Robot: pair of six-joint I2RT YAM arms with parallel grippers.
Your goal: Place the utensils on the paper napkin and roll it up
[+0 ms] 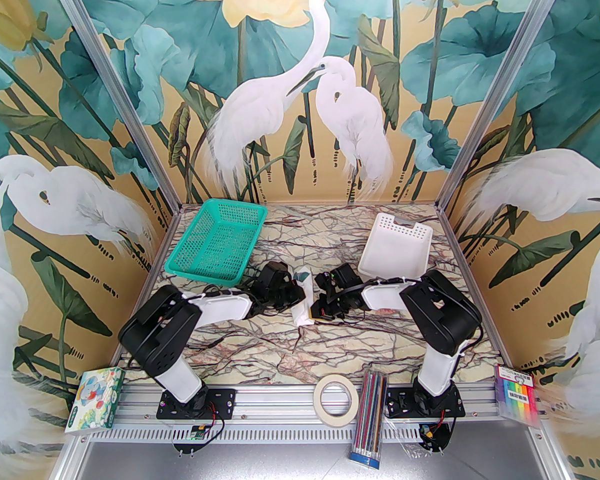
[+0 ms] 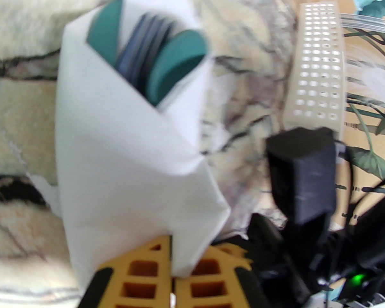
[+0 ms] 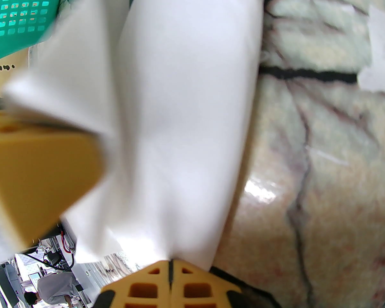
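The white paper napkin (image 1: pixel 302 300) lies wrapped into a narrow bundle at the middle of the marble table, between both grippers. Dark green utensils (image 2: pixel 176 63) poke out of its open far end: a rounded spoon bowl and a broad flat blade. In the left wrist view my left gripper (image 2: pixel 171 268) is shut, its yellow fingertips pinching the napkin's (image 2: pixel 125 159) near corner. My right gripper (image 3: pixel 170 274) is also shut, nipping the napkin's (image 3: pixel 179 107) edge from the other side. From above, the left gripper (image 1: pixel 295 294) and right gripper (image 1: pixel 316 310) flank the bundle closely.
A green basket (image 1: pixel 215 245) stands at the back left and a white perforated basket (image 1: pixel 395 250) at the back right, just behind the right arm. Along the near edge sit a tape roll (image 1: pixel 336 398), a pencil bundle (image 1: pixel 372 418) and a box (image 1: pixel 96 400).
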